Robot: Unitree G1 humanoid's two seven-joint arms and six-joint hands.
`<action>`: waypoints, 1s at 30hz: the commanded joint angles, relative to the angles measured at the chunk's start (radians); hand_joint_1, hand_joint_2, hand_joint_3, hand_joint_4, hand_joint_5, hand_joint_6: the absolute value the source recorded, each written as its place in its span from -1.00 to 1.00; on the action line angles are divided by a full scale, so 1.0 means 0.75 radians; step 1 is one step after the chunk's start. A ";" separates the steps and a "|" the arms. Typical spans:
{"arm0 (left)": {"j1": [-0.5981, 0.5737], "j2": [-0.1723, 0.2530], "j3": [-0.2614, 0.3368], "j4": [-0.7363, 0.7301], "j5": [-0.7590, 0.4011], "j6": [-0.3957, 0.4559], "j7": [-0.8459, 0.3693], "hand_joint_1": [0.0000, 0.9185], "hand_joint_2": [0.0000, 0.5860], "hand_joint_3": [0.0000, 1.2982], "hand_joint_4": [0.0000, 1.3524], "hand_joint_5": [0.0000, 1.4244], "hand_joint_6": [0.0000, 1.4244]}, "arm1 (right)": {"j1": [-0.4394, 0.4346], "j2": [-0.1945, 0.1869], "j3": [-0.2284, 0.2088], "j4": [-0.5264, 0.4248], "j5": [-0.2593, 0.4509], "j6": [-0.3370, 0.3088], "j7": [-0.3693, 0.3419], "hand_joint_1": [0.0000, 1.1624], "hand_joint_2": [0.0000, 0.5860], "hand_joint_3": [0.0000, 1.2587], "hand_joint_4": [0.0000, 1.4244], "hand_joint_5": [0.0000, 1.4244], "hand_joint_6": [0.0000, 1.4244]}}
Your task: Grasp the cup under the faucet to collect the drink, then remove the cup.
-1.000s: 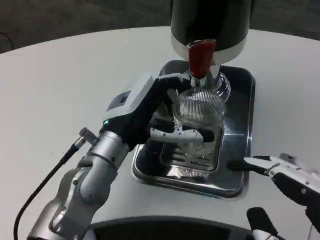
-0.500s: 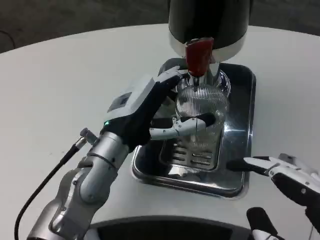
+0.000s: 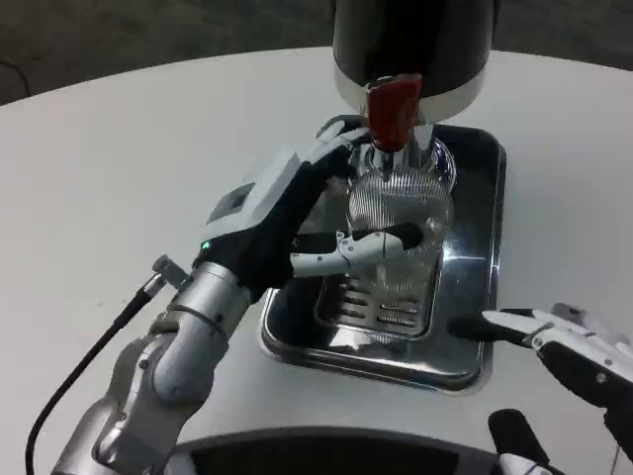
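Left hand (image 3: pixel 297 213) opening around the ribbed clear glass cup (image 3: pixel 398 218), thumb across the front, other fingers curling behind toward the spout. Letting go of it, by the look of things. Set down since a second ago: now standing on the slotted steel grille (image 3: pixel 381 302) beneath the red tap lever (image 3: pixel 394 111) of the tall black drink dispenser (image 3: pixel 413 45). Rim close under the faucet, cup standing upright or very nearly. Grille bars exposed again below the cup base, the cup resting on the drip tray.

Meaning for the job: cup in the filling spot, grasp being released. No stream visible, no liquid plainly seen inside the glass; too reflective to say for sure. Collecting step probably just starting, removal yet to come.

Right hand (image 3: pixel 584 361) parked at the lower right beside the shiny rectangular metal tray (image 3: pixel 485 287), one dark-tipped finger pointing toward the tray's edge, fingers apart, holding nothing, unmoved across the last second. Possibly the one to work the lever, though only a guess.

Worth watching: cup steady under the spout, no tilt.
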 commanded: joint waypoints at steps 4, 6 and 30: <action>0.055 0.038 0.042 -0.038 -0.045 0.031 -0.045 -0.35 -0.86 -1.00 -1.00 -0.75 -0.72 | -0.002 0.000 0.022 -0.017 -0.016 0.016 -0.011 -0.13 0.93 -0.54 -0.64 -0.76 -0.93; 0.064 0.051 0.050 -0.047 -0.060 0.035 -0.065 -0.41 -0.93 -1.00 -1.00 -0.80 -0.75 | -0.004 0.001 0.026 -0.017 -0.019 0.019 -0.011 -0.13 0.93 -0.54 -0.64 -0.76 -0.93; 0.257 0.119 0.282 -0.287 -0.391 0.165 -0.278 -1.00 -0.86 -1.00 -1.00 -0.88 -0.85 | -0.004 0.005 0.052 -0.017 -0.036 0.024 -0.015 -0.13 0.93 -0.54 -0.64 -0.76 -0.93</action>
